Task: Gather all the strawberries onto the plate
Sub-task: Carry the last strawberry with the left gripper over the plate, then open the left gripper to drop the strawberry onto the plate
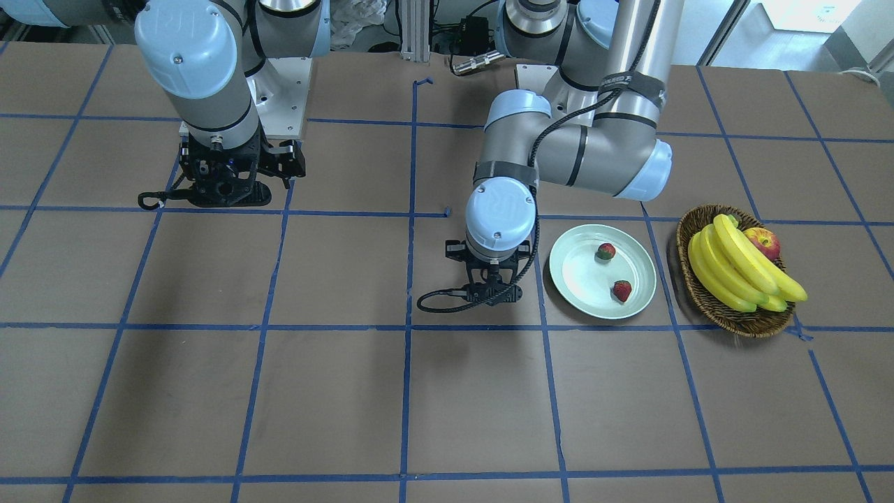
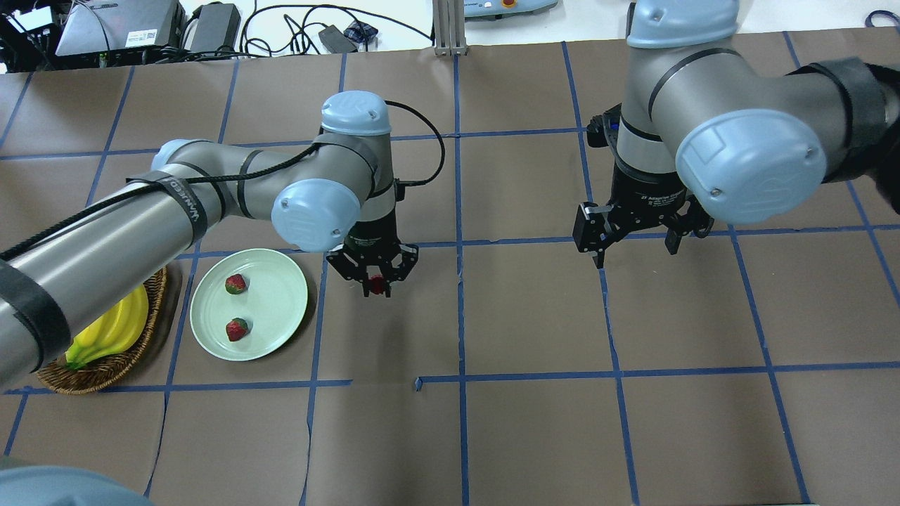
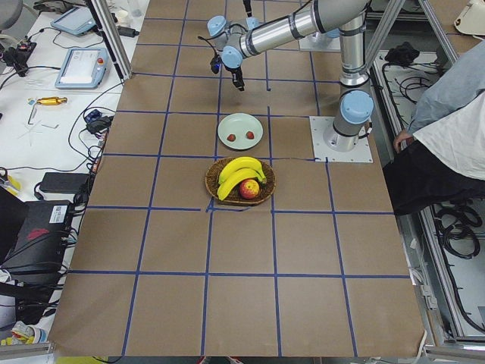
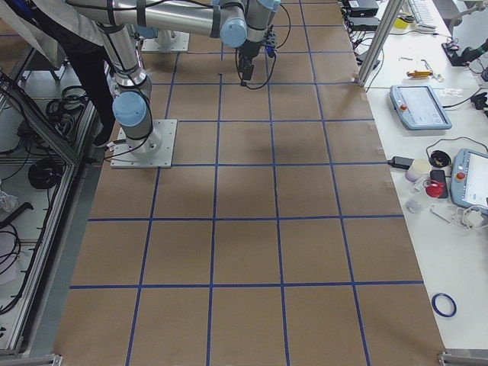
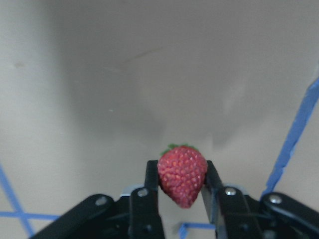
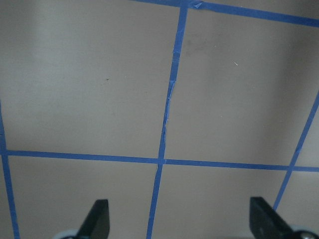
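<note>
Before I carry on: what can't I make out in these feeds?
- Front-facing view: the held strawberry is hidden beneath the left gripper.
- Overhead view: the left arm covers part of the basket, and the apple is hidden.
- Exterior right view: the plate is out of frame.
- Left wrist view: the plate is out of frame too.

Table point(image 1: 349, 405) matt brown paper, blue tape point(image 1: 410, 279); plate point(image 1: 580, 276) smooth glossy; basket point(image 1: 726, 316) rough woven wicker; strawberry point(image 5: 182, 174) pitted skin

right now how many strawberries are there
3. One strawberry and another strawberry lie apart on the plate; a third strawberry is clamped in the left gripper, off the plate.
</note>
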`<state>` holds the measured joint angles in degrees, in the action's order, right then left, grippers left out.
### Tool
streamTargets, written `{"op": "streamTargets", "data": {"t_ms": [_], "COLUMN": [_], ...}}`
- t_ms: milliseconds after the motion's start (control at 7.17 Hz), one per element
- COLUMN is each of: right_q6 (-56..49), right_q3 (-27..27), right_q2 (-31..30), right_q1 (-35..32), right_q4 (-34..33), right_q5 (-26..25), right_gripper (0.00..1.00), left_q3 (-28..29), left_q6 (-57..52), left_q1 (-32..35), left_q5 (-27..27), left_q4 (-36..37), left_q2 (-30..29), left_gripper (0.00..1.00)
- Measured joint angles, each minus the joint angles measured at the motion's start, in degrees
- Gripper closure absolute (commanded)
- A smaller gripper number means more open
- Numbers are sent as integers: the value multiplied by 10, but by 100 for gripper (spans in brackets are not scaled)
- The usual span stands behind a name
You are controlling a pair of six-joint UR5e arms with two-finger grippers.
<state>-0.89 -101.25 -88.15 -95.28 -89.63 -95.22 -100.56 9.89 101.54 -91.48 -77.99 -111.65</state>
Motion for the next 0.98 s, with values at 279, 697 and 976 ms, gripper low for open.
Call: {"op": "streamTargets", "data": {"t_ms": [279,697,976], "right_q6": [-1,-2,-2], "right_q3": [0,-1,-1], "right_q2": [0,2,3], "right_q1": [0,0,0], "right_q4": [-1,0,0], "right_q5": [1,1,1], "right_gripper": [0,0,0], "left_q3": [-2,-31,-46], "left_q6": [-91,-199,-220], "left_q1": [-56,-126,-149], "left_q5": [-53,-109,-110], "left_q4": [-23,-29,-20], "left_q2": [12,13,11], "left_gripper": [100,45,0]}}
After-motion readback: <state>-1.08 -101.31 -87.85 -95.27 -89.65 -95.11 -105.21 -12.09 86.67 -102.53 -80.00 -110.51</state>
